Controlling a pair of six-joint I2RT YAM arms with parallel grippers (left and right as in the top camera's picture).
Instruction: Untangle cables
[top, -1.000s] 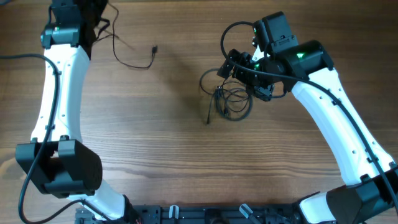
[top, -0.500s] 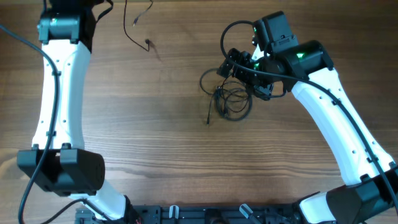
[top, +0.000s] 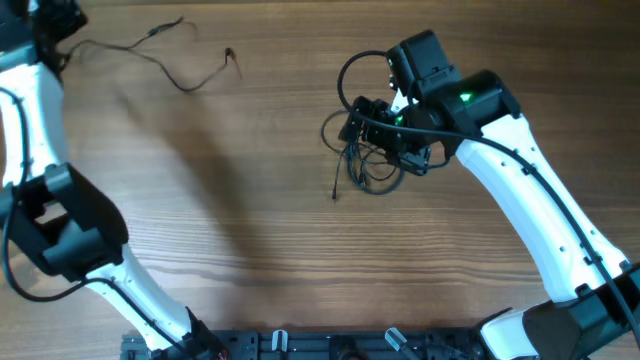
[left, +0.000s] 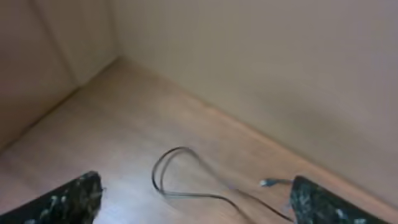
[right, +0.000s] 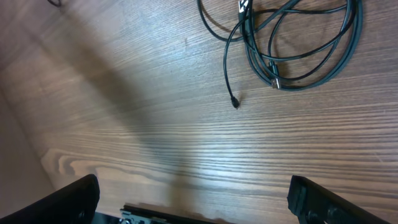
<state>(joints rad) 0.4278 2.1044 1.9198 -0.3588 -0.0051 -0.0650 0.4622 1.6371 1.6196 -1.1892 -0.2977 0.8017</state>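
A tangled bunch of thin black cables (top: 375, 178) lies right of the table's middle, with one loose end (top: 335, 192) pointing toward the front. My right gripper (top: 388, 135) hovers open well above the bunch. In the right wrist view the bunch (right: 273, 79) sits at the top, and nothing is between the right gripper (right: 194, 183) fingers. A single separated cable (top: 183, 86) lies in loose curves at the back left. The left gripper (left: 196, 182) stands open over this cable's loop (left: 163, 180), with a small plug (left: 267, 182) nearby.
Pale walls (left: 261, 68) meet the wooden table (top: 250, 230) at the back left corner. A black rail (top: 300, 345) runs along the front edge. The right arm's thicker black wire (top: 345, 72) arcs beside its wrist.
The left gripper has opened and let go of the single cable, which now lies on the table at the back left. The left arm swung left. The right arm shifted slightly left.
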